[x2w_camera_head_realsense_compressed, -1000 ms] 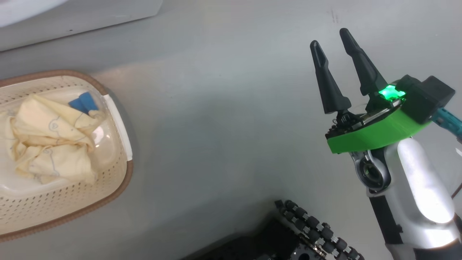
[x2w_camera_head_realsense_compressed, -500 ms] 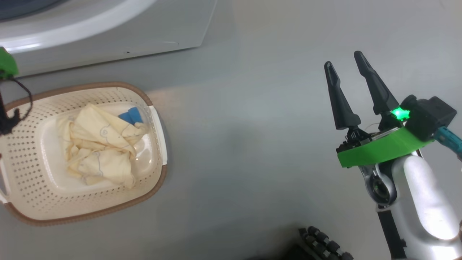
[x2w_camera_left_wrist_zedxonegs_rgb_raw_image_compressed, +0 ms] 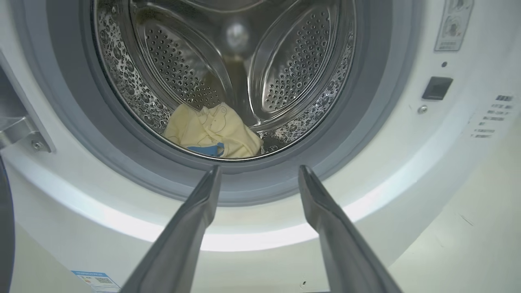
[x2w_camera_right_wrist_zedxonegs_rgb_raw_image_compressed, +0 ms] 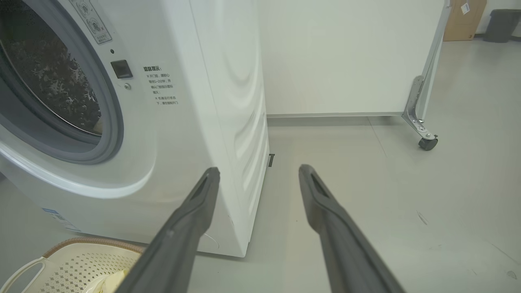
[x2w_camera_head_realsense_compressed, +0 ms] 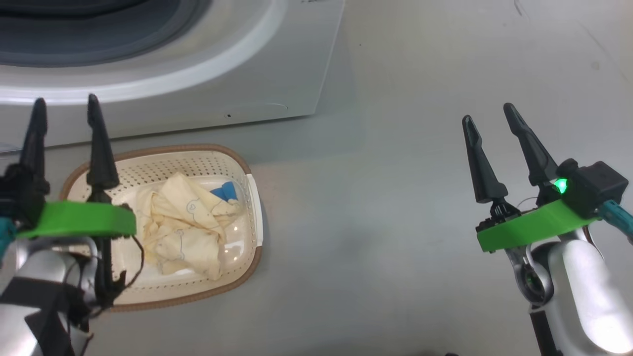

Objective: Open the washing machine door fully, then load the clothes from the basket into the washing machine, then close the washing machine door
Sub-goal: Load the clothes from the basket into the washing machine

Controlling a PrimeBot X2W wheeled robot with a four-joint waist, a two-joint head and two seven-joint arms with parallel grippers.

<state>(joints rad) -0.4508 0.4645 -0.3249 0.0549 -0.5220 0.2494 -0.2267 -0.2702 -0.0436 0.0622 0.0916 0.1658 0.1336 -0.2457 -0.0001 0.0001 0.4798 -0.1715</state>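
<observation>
My head has swung up this past second, bringing my left gripper (x2w_camera_head_realsense_compressed: 65, 101), spread and empty, into sight over the basket (x2w_camera_head_realsense_compressed: 163, 147). There clothes (x2w_camera_head_realsense_compressed: 183, 227) remain, though one cream garment (x2w_camera_left_wrist_zedxonegs_rgb_raw_image_compressed: 211, 132) already lies in the open drum (x2w_camera_left_wrist_zedxonegs_rgb_raw_image_compressed: 285, 69) of the washing machine (x2w_camera_head_realsense_compressed: 277, 79): loading is partway, I judge. Rightward lies smooth grey floor (x2w_camera_head_realsense_compressed: 395, 198), with my right gripper (x2w_camera_head_realsense_compressed: 488, 112) spread and empty above it and a white wheeled partition (x2w_camera_right_wrist_zedxonegs_rgb_raw_image_compressed: 346, 57) beyond.

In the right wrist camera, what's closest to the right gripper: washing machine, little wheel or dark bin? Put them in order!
1. washing machine, close by on the left.
2. little wheel, right, across the floor.
3. dark bin, top right, far back.
</observation>
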